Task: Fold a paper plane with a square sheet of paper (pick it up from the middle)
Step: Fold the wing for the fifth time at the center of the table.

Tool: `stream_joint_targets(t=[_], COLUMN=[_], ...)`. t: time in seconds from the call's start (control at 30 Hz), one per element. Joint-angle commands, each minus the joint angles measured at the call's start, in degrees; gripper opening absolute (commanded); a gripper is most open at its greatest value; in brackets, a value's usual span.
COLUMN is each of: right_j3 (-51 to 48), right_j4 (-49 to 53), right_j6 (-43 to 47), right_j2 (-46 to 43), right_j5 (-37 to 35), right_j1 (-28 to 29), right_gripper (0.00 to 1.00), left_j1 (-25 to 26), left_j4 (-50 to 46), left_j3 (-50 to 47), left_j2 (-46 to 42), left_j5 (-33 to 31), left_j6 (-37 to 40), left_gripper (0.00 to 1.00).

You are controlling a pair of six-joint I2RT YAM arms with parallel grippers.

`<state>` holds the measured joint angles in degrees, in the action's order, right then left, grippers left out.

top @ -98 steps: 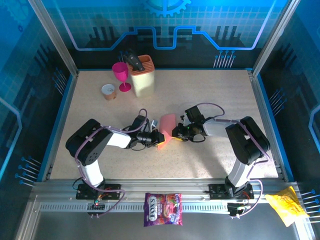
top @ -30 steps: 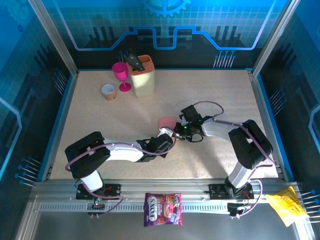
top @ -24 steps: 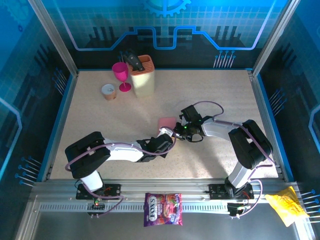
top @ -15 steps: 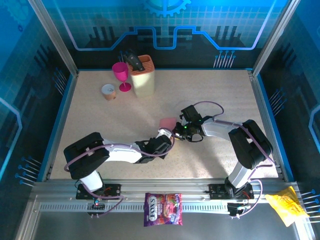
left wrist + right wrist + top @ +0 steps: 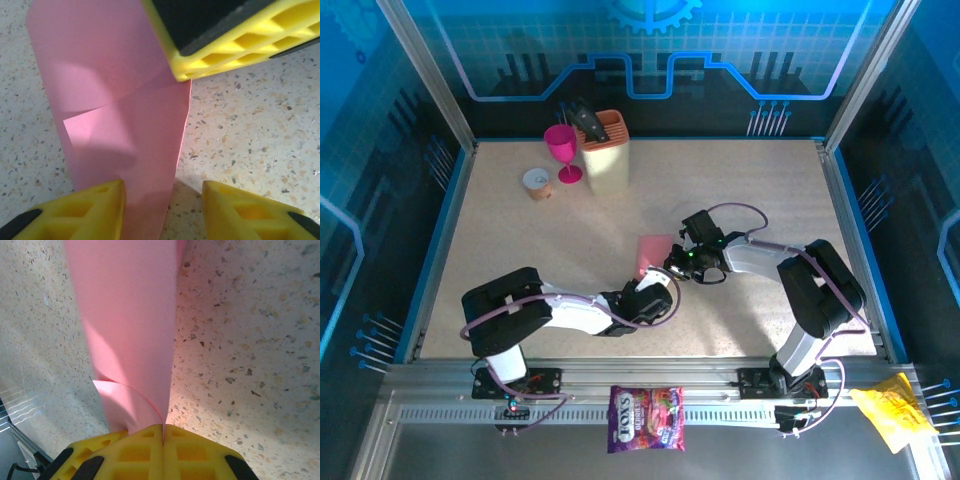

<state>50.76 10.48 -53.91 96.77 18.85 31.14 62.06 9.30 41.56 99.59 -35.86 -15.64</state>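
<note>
- Your left gripper (image 5: 162,200) had drawn back from the knife block (image 5: 606,152), jaws apart astride the square sheet of paper (image 5: 120,125), gripping nothing.
- Your right gripper (image 5: 162,432) stayed pinched on its edge.
- The sheet lay folded narrow, well on the near side of that block: crease probably set.
</note>
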Motion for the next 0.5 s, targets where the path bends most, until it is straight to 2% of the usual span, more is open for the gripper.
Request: stream_joint_targets(t=[0.0,0.23,0.37,0.47], right_j3=[0.81,0.33,0.10,-0.05], right_j4=[1.69,1.49,1.19,1.27], right_j6=[-0.75,-0.99,-1.36,-1.46], right_j2=[-1.73,-1.96,-2.42,-2.99], right_j5=[0.54,0.60,0.79,0.78], right_j1=[0.64,0.78,0.84,0.86], right_gripper=[0.00,0.00,0.00,0.04], left_j1=[-0.01,-0.34,-1.63,-2.85], left_j4=[0.68,1.40,1.81,2.42], left_j3=[1.07,-0.14,-1.09,-2.15], left_j2=[0.68,0.03,-0.57,-1.71], left_j5=[-4.67,-2.36,0.44,3.52], left_j6=[1.33,1.07,-0.06,-0.79], left_gripper=[0.39,0.18,0.11,0.05])
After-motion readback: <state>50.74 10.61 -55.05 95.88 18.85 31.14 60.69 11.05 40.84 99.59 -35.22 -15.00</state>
